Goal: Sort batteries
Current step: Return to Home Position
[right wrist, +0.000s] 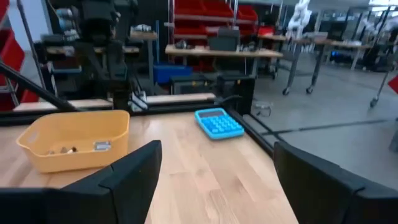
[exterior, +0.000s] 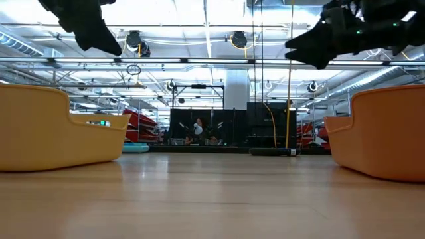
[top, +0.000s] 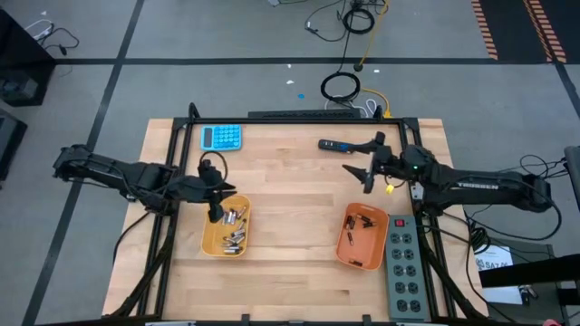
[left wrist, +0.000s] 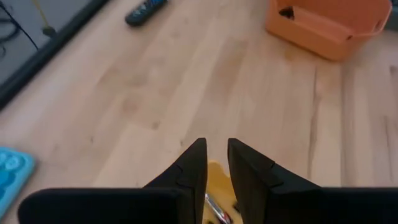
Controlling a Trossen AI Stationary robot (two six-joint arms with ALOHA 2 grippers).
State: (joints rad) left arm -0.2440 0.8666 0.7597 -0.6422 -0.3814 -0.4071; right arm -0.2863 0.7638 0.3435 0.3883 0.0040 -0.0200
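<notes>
A yellow tray (top: pixel 210 237) holds several silvery batteries (top: pixel 236 228). An orange tray (top: pixel 349 246) holds a few smaller dark batteries (top: pixel 365 222). My left gripper (top: pixel 216 212) hangs over the yellow tray's far left part, raised above it (exterior: pixel 99 36). Its fingers stand a narrow gap apart (left wrist: pixel 216 163) with nothing between the tips; a silvery battery (left wrist: pixel 212 207) shows below through the gap. My right gripper (top: pixel 364 165) hovers wide open (right wrist: pixel 217 180) above bare table beyond the orange tray and holds nothing. In the low view both trays (exterior: pixel 53 129) (exterior: pixel 385 136) rest flat on the table.
A blue calculator (top: pixel 222 137) lies near the far left edge. A black gadget with a blue end (top: pixel 333 145) lies at the far edge, close to my right gripper. A grey power strip (top: pixel 405 263) sits right of the orange tray. Bare wood (top: pixel 294 217) spans between the trays.
</notes>
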